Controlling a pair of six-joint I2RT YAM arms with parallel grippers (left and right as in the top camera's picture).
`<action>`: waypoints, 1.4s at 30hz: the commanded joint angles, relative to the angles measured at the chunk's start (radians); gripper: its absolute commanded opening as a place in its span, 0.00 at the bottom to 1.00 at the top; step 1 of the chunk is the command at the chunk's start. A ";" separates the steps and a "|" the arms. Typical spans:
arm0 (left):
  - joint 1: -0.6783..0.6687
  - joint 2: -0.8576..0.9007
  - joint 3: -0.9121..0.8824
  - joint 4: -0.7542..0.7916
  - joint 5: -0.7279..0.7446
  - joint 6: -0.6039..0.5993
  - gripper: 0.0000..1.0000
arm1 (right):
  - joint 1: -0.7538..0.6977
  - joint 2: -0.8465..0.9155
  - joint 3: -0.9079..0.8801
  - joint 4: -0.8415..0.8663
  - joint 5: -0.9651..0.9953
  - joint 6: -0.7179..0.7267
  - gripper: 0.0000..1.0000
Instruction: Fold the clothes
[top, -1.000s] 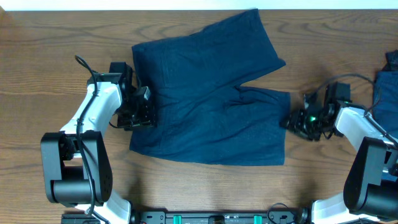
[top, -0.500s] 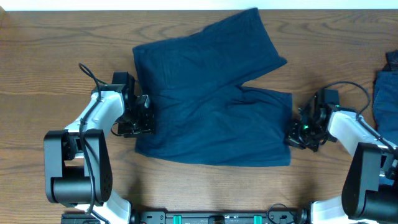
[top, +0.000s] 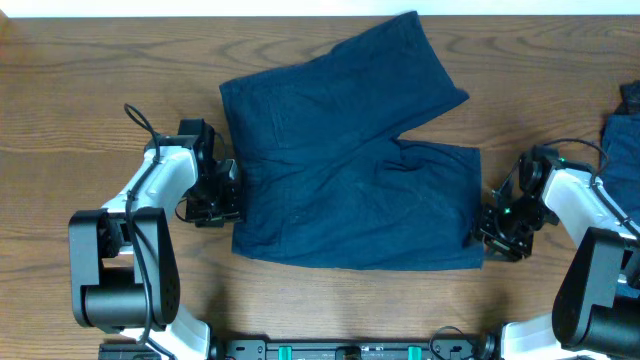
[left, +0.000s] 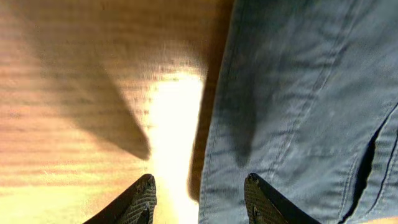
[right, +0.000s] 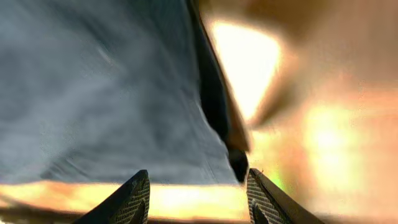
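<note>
The dark navy shorts (top: 350, 165) lie spread flat on the wooden table, waistband to the left and two legs to the right. My left gripper (top: 222, 203) is open at the lower left waistband edge. In the left wrist view (left: 199, 196) its fingers straddle the fabric edge (left: 298, 93). My right gripper (top: 490, 232) is open at the lower right leg's corner. In the right wrist view (right: 196, 193) the leg's hem (right: 112, 93) lies just ahead of the fingers. No button shows.
A brighter blue fabric heap (top: 625, 145) lies at the table's right edge. The table's far edge meets a white strip at the top (top: 200, 8). Bare wood (top: 330, 305) lies in front of the shorts.
The shorts have slid a little to the right. My right gripper has moved toward the front, down to the leg's lower corner. My left gripper has stayed at the waistband edge.
</note>
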 joint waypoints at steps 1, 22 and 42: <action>0.005 0.004 0.000 -0.019 -0.008 -0.009 0.48 | -0.002 0.006 -0.026 -0.023 0.038 -0.020 0.45; 0.005 -0.046 0.018 -0.250 0.100 -0.039 0.49 | -0.002 0.006 -0.086 0.179 -0.072 -0.021 0.01; 0.006 -0.046 -0.200 -0.005 0.112 -0.132 0.50 | -0.002 0.006 -0.086 0.181 -0.082 -0.021 0.01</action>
